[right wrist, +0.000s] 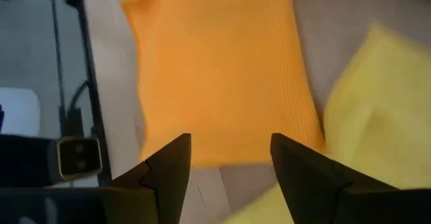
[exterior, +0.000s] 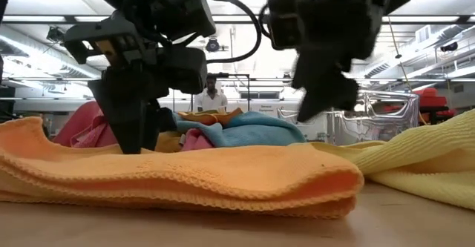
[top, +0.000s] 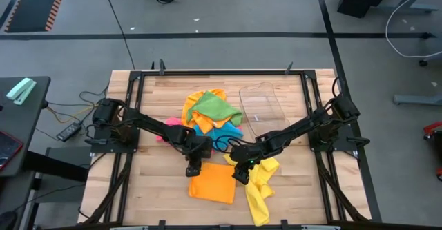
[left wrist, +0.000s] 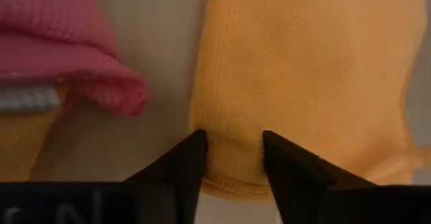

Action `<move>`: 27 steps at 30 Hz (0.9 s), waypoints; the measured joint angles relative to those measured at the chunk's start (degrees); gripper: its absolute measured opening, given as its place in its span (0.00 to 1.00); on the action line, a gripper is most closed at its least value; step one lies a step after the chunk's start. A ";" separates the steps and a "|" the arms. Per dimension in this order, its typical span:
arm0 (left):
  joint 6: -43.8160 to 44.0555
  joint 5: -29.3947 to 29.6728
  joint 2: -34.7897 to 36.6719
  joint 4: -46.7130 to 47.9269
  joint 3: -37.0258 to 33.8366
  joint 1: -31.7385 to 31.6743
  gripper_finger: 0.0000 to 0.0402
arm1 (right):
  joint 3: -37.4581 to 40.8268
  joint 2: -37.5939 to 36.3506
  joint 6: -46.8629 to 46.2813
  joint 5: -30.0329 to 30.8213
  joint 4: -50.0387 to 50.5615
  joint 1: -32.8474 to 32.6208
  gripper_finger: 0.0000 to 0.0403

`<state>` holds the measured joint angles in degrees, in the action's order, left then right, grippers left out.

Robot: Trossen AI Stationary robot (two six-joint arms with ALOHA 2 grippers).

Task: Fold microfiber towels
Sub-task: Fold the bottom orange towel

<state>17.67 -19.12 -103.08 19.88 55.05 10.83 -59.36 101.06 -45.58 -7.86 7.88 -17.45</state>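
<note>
Item in hand: folded orange microfiber towel [top: 213, 182], a soft knit cloth lying flat on the wooden slatted surface [top: 148, 140] near the front edge, between the two arms.
Fold state: doubled over; the low view shows two layers with a rounded, stitched hem along the near side.
Neighbour: pale yellow microfiber towel [top: 259, 188], crumpled, touching the orange one on its right side and trailing toward the front edge.
Reserve stock: heap of green, orange, blue and pink microfiber towels [top: 207, 116] farther back at the surface's middle, loosely tangled; just beside them a clear plastic tray [top: 262, 106].
Left claw [top: 194, 168]: down at the back edge of the orange towel, fingers [left wrist: 182, 170] partly spread with a hump of cloth bunched between them; whether they have pinched it cannot be told.
Right claw [top: 241, 173]: hanging above the orange towel's right back corner, beside the yellow one, fingers [right wrist: 168, 167] set wide and holding nothing.
Weight: judged very light; one claw should lift it easily.
Stiffness: none; it will droop and drape from any held point, and layers may slide apart.
Surface grip: the nubby weave looks grippy rather than slick; it may cling to the yellow towel.
Fragility: not fragile; a firm pinch does no harm.
Where to take hold: at a hemmed corner or edge, catching both layers, with the two claws on neighbouring corners so the fold stays square.
Background: a person stands far behind the surface in the low view.
</note>
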 joint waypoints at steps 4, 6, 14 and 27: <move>3.05 -3.80 -0.23 0.76 -0.22 0.11 0.18 | -1.47 0.00 4.28 5.05 -0.15 0.75 0.53; 4.56 -6.61 -0.27 1.13 -0.24 0.37 0.09 | -1.36 0.00 6.03 5.49 -0.41 1.87 0.53; 15.69 -13.01 -0.27 1.32 -0.24 5.21 0.18 | -0.87 0.00 12.89 4.20 -0.35 4.95 0.52; 25.26 -9.82 2.08 1.02 -0.22 7.28 0.68 | -0.84 2.04 17.78 0.77 -5.30 3.38 0.51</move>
<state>42.93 -28.94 -101.00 20.91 54.83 18.11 -60.20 103.09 -27.81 -7.09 2.58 -14.06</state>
